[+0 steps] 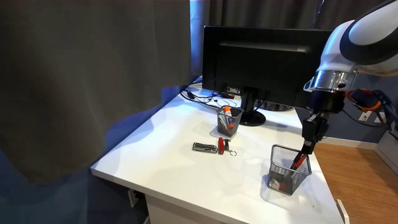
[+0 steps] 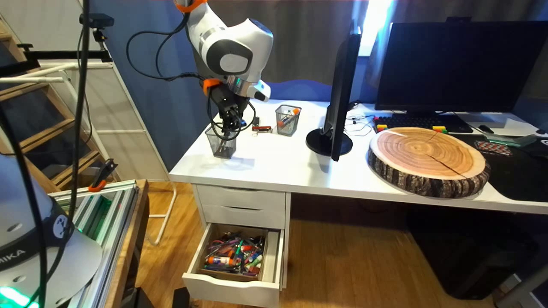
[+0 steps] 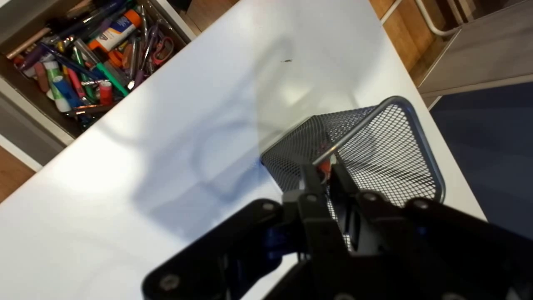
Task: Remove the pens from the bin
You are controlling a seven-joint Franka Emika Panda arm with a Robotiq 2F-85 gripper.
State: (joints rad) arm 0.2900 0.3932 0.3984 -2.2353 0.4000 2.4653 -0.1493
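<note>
Currently I have the bin (image 1: 278, 172), a see-through grey mesh holder, standing upright on the white desk (image 1: 186, 174), low in the right of the frame in an exterior view. A red-orange pen (image 1: 300, 162) is inside it, tilted with its upper end toward the right. Along it runs a dark slim shape (image 1: 296, 158); I can't make out whether that is another pen or part of the hand. Through the mesh, at the bottom, I see something red (image 1: 282, 186) and something pale (image 1: 274, 184), both too blurred to name.

My gripper (image 3: 324, 171) points down at the bin's mouth. In the wrist view its fingers (image 3: 310, 179), low in the frame, stand nearly together, and red-orange shows in the narrow gap; whether they are clamped on the pen or merely near it, I can't tell.

In an exterior view, near the centre of the frame, another mesh holder (image 1: 228, 131) carries a glue stick (image 1: 228, 112); below it lie a silver multitool (image 1: 204, 147), a red pocketknife (image 1: 221, 146) and a small dark item (image 1: 227, 145) with a ring. At the upper left of the wrist view, an open drawer (image 3: 25, 118) holds a jumble of stationery (image 3: 95, 54).
</note>
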